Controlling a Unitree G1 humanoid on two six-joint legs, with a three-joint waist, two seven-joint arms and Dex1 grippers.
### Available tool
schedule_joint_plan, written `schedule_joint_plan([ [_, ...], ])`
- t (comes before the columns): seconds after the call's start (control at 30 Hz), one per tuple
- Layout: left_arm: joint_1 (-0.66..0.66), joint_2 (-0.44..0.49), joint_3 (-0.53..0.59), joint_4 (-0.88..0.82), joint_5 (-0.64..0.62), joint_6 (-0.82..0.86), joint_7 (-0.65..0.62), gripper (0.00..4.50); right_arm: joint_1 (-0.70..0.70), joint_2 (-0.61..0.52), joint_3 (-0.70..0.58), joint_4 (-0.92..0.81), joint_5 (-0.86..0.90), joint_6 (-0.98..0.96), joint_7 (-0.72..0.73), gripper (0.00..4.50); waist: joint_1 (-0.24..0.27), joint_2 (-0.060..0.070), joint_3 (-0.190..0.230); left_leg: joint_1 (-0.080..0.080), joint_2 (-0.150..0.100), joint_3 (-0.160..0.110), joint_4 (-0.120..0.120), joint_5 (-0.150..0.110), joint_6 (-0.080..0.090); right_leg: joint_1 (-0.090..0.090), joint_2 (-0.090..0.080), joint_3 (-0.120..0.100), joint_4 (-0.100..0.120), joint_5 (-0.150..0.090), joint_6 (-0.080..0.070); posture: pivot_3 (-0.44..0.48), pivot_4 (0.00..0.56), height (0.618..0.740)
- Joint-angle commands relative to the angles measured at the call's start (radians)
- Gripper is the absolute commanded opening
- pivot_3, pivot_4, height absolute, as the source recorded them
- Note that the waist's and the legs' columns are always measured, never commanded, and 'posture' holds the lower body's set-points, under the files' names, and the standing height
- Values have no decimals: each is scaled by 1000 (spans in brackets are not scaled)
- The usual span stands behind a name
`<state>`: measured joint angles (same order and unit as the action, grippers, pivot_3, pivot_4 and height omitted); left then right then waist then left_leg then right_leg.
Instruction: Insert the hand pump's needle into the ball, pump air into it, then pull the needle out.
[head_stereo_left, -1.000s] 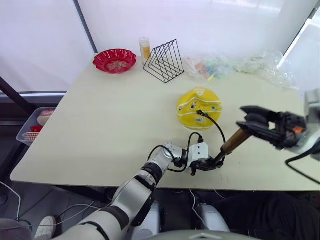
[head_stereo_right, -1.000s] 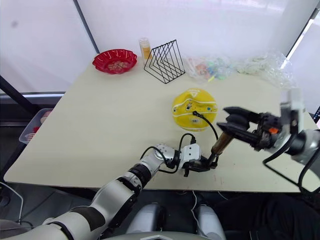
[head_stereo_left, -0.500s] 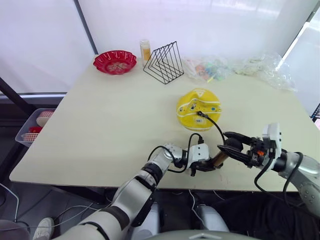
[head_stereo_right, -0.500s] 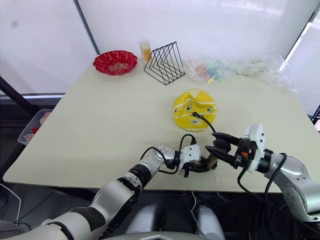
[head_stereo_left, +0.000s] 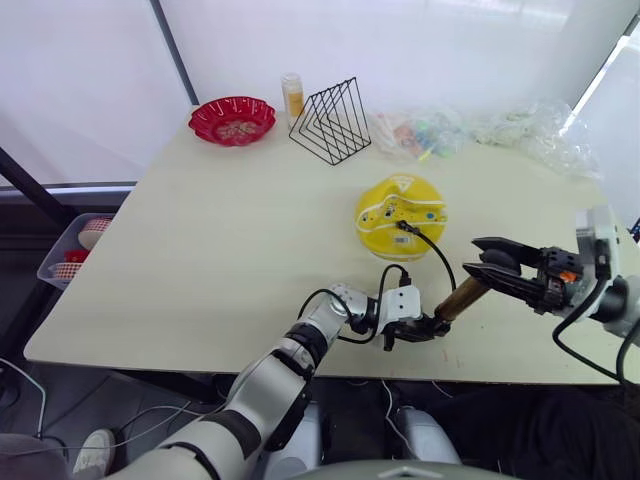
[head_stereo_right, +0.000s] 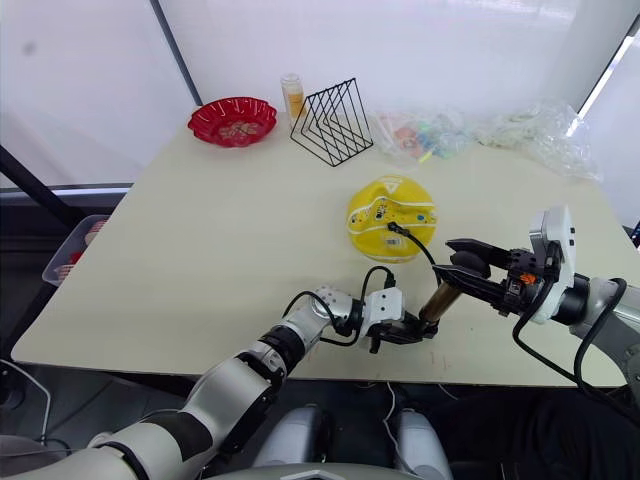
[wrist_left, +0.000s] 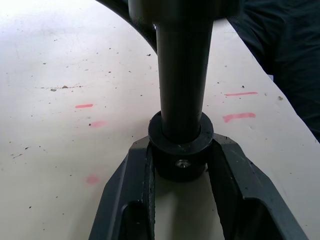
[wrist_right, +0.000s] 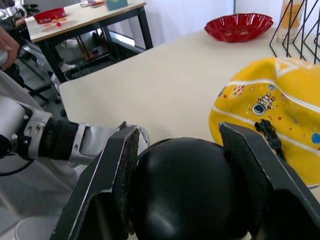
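The yellow ball (head_stereo_left: 400, 208), partly deflated, lies on the table right of centre. The hand pump (head_stereo_left: 459, 297) stands tilted near the front edge, gold barrel up. My left gripper (head_stereo_left: 418, 327) is shut on its black bottom collar (wrist_left: 180, 150). My right gripper (head_stereo_left: 480, 257) is shut on the round black handle (wrist_right: 190, 192) at the top, one finger (wrist_right: 117, 170) on each side. A black hose (head_stereo_left: 436, 252) arcs from the pump to the ball. The needle's black fitting (head_stereo_left: 400, 226) sits against the ball; the pin itself is hidden.
At the back of the table are a red bowl (head_stereo_left: 232, 119), a small bottle (head_stereo_left: 292, 97), a black wire rack (head_stereo_left: 331, 121) and clear plastic bags (head_stereo_left: 490, 128). A basket (head_stereo_left: 72, 250) sits off the table's left side. The pump is close to the front edge (head_stereo_left: 300, 372).
My right gripper pushed the handle down toward the barrel half a second ago and has now drawn it back up and to the right. The left gripper has held the base still.
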<state>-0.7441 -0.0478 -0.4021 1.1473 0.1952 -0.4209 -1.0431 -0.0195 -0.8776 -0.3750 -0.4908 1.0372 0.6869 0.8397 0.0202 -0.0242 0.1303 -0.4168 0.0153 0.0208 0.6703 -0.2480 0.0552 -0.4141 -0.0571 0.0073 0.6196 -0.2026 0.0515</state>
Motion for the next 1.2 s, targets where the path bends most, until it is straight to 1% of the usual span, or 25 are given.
schedule_joint_plan([
  [0.03,48,30,-45,80,71,41,-1,1033,-98,-126,-227,5,184,77,-21,2063,0,2,2,0,0,0,0,0,0,0,0,0,0,0,0,0,150,737],
  [0.13,46,30,-46,80,73,40,-2,1033,-139,-191,-287,40,268,140,-34,2063,1,2,3,0,0,-1,0,0,0,0,0,-1,0,0,0,0,150,737],
  [0.3,41,29,-46,82,75,39,1,1033,-206,-264,-339,80,380,220,-75,2063,2,1,5,-1,0,0,0,0,0,0,0,0,-1,0,0,0,150,737],
  [0.4,40,28,-46,83,75,38,1,1033,-224,-275,-343,86,406,244,-93,2063,2,1,6,-1,0,0,0,0,0,0,-1,-1,-1,0,0,0,150,737],
  [0.53,41,26,-46,84,75,36,2,1033,-251,-262,-330,89,437,254,-136,2063,2,1,7,-3,0,0,0,0,1,-2,-1,0,-2,0,0,0,150,737],
  [0.67,41,26,-46,84,75,36,3,1033,-247,-252,-314,82,446,269,-153,2063,3,2,8,-5,0,0,0,0,1,-3,-1,0,-2,0,0,0,150,737],
  [0.8,42,23,-45,84,74,36,9,1033,-88,-145,-159,-21,232,215,-116,2063,5,-1,5,-5,0,-2,0,0,1,-2,-1,0,-3,0,0,0,150,737],
  [0.83,41,23,-45,84,75,35,10,1033,-63,-124,-134,-29,190,191,-104,2063,4,-1,5,-4,0,-2,0,-1,1,-1,0,-1,-3,0,0,0,150,737],
  [0.9,41,23,-45,85,75,35,12,1033,-19,-88,-83,-43,117,140,-76,2063,0,-6,2,-1,0,-1,0,-1,1,1,0,-1,-3,0,1,0,150,737],
  [1.03,39,22,-43,86,78,35,15,1033,40,-29,27,-29,-19,51,-43,2063,-5,-12,-2,2,1,-2,0,-1,1,3,-1,-3,-3,-2,3,0,150,737],
  [1.13,39,22,-42,86,78,34,17,1033,75,19,118,-6,-120,-14,-27,2063,-5,-12,-4,2,1,-2,0,-1,1,3,-1,-2,-2,-2,3,0,150,737],
  [1.2,40,22,-42,86,78,34,17,1033,103,63,184,29,-204,-78,-17,2063,-5,-12,-5,2,2,-2,0,-1,1,3,-2,-1,-2,-1,0,0,150,737],
])
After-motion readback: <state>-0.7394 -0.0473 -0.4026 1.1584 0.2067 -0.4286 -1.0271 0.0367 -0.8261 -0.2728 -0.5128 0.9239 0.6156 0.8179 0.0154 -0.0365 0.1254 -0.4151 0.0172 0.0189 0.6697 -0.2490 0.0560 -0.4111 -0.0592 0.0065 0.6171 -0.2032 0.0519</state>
